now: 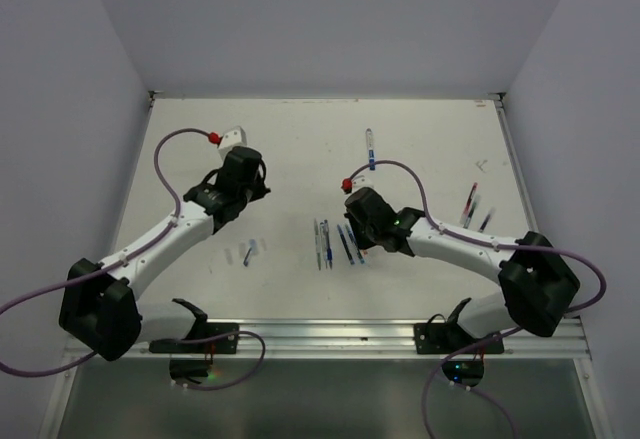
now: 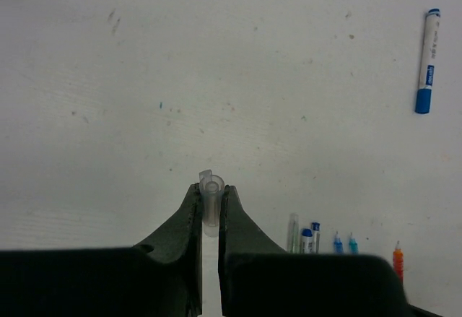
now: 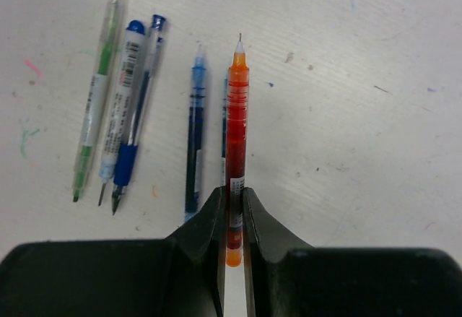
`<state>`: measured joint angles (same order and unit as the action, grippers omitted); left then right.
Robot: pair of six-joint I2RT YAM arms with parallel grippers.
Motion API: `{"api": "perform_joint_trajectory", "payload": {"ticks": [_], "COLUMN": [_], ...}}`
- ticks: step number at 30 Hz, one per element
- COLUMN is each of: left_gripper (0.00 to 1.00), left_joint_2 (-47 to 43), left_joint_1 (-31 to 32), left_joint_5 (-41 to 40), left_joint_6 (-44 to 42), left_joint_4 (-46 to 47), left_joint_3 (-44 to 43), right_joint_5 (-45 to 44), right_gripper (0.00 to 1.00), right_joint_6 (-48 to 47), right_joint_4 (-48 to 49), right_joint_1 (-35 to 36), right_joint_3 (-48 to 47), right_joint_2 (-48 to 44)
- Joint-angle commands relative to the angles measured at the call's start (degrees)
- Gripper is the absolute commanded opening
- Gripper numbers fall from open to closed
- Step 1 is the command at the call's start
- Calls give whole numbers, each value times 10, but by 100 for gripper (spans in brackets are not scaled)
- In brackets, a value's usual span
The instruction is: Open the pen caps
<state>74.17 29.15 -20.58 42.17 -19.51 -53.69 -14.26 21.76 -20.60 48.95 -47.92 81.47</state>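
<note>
white table [image 2: 238, 79], cap [image 2: 211, 188] in left claw [image 2: 210, 206]

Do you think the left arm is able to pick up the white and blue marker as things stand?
Probably not yet: the left gripper is shut on a clear cap, so its jaws are occupied. Otherwise the way looks free: its wrist view shows nothing between it and the white and blue marker.

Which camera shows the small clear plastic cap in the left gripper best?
Left wrist view: the small clear plastic cap sits close up, its open end facing the lens, pinched in the left gripper. From the top external view the gripper's own body hides it. The right wrist view misses it entirely.
</note>
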Motion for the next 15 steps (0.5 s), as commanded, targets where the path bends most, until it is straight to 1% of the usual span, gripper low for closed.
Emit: {"api": "perform_joint_trajectory", "payload": {"ticks": [1, 7, 15], "left_gripper": [0, 0, 0], "left_joint_2": [-25, -29, -40], "left_joint_1": [-6, -5, -5], "left_joint_5": [-63, -91, -106], "left_joint_6": [-15, 12, 34], "left_joint_4": [-47, -91, -92], "left_joint_3": [27, 55, 100], "right_joint_5": [-11, -9, -1], "right_gripper": [0, 0, 0], "right_joint_6": [-8, -10, -12], "right_joint_4": [6, 6, 19], "right_joint_1": [-23, -35, -39], "right_joint_3": [11, 6, 8], "right_joint_2": [2, 21, 51]}}
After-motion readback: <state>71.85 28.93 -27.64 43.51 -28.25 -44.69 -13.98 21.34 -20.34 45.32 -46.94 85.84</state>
